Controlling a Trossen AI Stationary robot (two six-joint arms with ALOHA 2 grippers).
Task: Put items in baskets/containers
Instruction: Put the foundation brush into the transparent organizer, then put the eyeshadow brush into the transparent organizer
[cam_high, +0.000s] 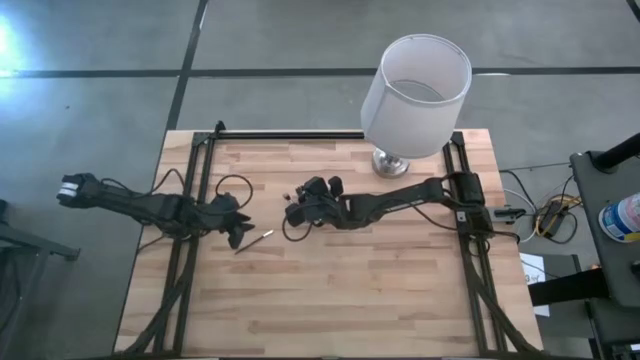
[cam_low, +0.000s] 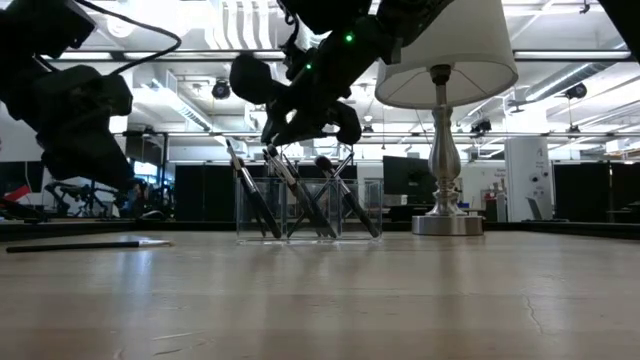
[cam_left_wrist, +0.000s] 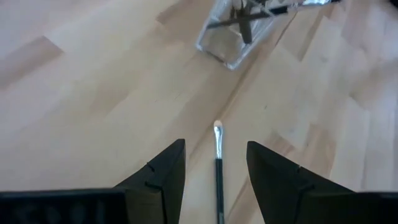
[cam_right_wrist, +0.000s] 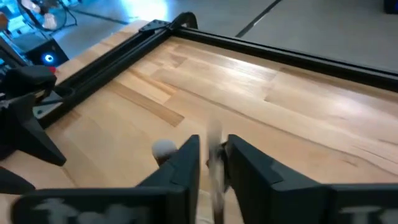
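Left gripper (cam_left_wrist: 216, 180) is hovering with fingers parted and holding nothing; one stick (cam_left_wrist: 217, 171) is lying flat on the table (cam_high: 350, 290) between the fingertips. Right gripper (cam_right_wrist: 212, 160) is hanging over the clear container (cam_low: 308, 210), fingers slightly apart with a blurred stick (cam_right_wrist: 215, 165) between them; grip can't be told. Several sticks (cam_low: 300, 200) are leaning inside the container, well ahead of the left fingers.

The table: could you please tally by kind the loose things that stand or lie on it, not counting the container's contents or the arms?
Lamp: 1
Clear container: 1
Loose brush lying flat: 1
Total: 3
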